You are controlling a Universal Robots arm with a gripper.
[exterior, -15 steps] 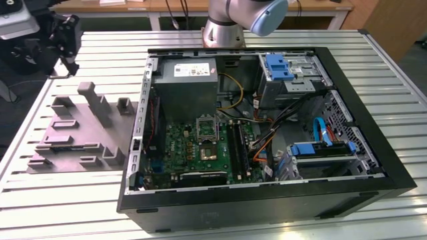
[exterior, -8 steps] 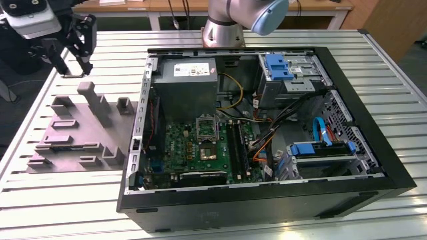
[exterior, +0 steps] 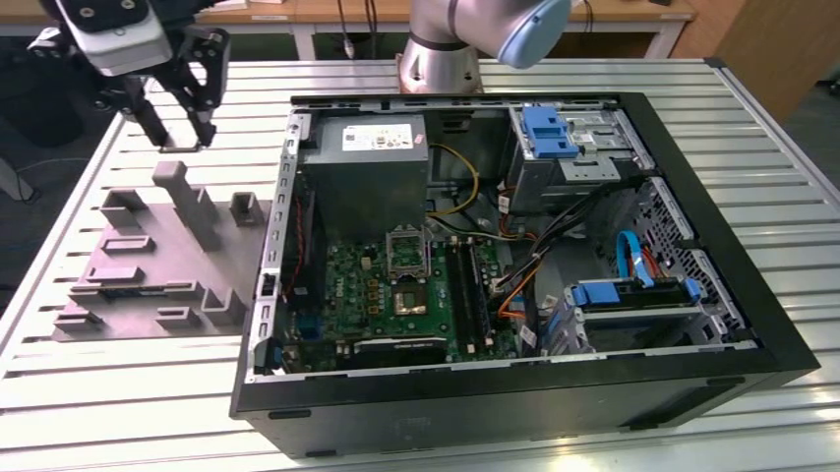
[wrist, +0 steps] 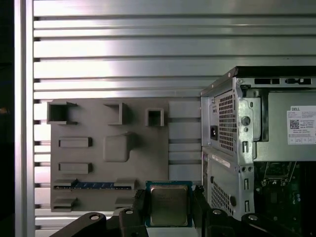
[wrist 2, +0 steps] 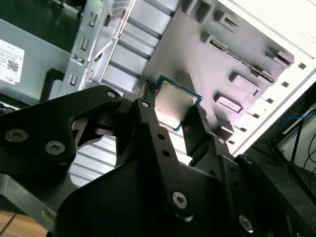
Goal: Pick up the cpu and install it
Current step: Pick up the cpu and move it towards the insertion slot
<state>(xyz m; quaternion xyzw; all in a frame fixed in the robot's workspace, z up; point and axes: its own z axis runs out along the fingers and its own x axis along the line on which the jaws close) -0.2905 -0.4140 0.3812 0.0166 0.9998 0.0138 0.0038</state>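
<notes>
Your cpu [wrist: 169,203] is clamped edge to edge between the fingers of the gripper [exterior: 183,136], its metal top showing in both wrist views. It hangs above the slatted table [exterior: 118,393], near the grey tray [exterior: 132,270] and outside the open computer case [exterior: 525,413].

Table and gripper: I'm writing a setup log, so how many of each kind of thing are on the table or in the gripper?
tray: 1
computer case: 1
cpu, held in the gripper: 1
memory stick, in the tray: 1
Total: 4
</notes>
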